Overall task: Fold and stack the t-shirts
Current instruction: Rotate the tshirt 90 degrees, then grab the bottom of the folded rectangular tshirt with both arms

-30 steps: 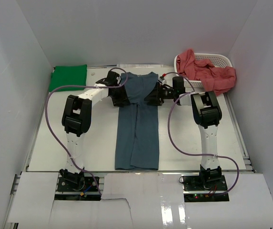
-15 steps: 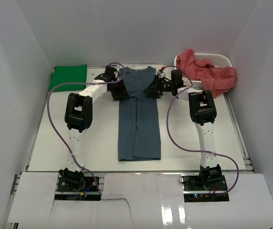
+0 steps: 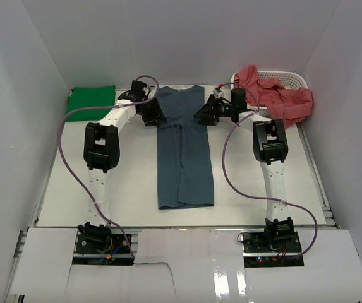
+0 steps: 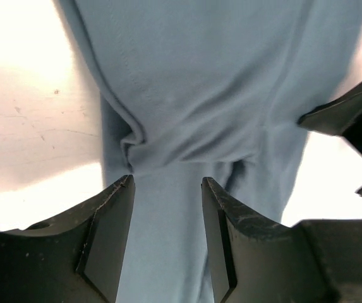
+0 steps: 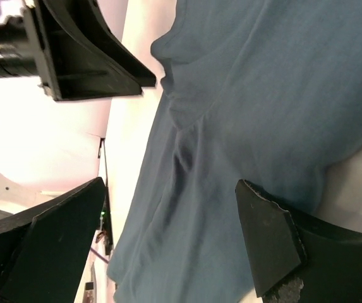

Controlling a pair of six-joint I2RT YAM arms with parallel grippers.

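A folded green t-shirt (image 3: 90, 101) lies at the table's (image 3: 124, 189) far-left corner. The slate blue t-shirt (image 3: 184, 158) is laid as a long strip down the middle, collar at the far edge. The left gripper (image 3: 150, 113) is held at its left shoulder, jaws apart; contact cannot be confirmed. The right gripper (image 3: 206, 113) is poised opposite, jaws wide apart. The crosswise fold has not begun: the shirt has just been shifted towards the far edge.

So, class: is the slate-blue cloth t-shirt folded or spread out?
Partly folded: the slate-blue cloth t-shirt is a long narrow strip, sides turned in to a middle line, not yet folded crosswise.
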